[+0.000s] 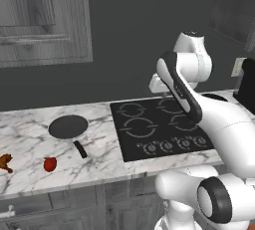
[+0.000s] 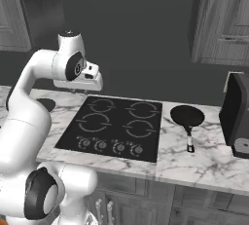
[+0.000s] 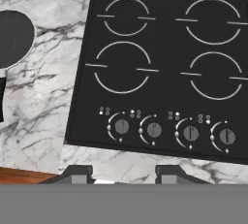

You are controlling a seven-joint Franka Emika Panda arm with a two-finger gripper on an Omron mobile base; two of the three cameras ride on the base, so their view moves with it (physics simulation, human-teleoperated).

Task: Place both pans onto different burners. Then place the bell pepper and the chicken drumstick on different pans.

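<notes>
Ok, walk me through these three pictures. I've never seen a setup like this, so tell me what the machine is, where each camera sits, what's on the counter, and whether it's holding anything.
The machine is a white robot arm with a two-finger gripper, in a computer-rendered kitchen. Two pictures come from cameras on its base, behind the arm to its left and right, looking forward over the counter. The third comes from a camera on the hand, looking straight down past the finger tips.

On the marble counter sits a black cooktop with four ring-marked burners and a row of knobs. One pan lies left of the cooktop, another pan lies right of it. Further left are a red bell pepper and an orange-brown chicken drumstick.

The gripper hangs above the cooktop with nothing between its fingers. Both pans are off the burners and both foods are on the counter.
</notes>
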